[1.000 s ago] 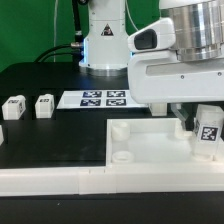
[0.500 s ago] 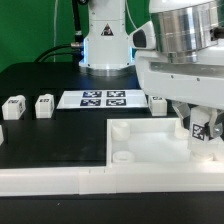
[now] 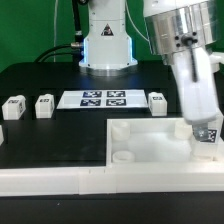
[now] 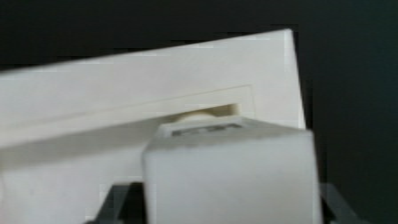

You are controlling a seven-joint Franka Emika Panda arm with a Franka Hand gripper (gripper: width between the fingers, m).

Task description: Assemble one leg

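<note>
My tool (image 3: pixel 204 125) is clamped on the leg (image 3: pixel 209 135). It's over at the right edge of the exterior view, a bit below the middle, with the tag facing the camera and the whole thing tilted along with the arm. The leg hangs right at the near right corner of the white panel (image 3: pixel 140 148), but I can't tell if it's actually touching.

In the wrist view the leg fills the middle. An opening in the panel's edge sits right behind its tip, and there's a dark finger (image 4: pixel 118 203) beside it.

Three spare legs (image 3: pixel 12 107) (image 3: pixel 44 104) (image 3: pixel 158 100) stand on the black surface (image 3: pixel 60 140). Two are at the exterior view's left, and one is just right of the marker board (image 3: pixel 105 98).
</note>
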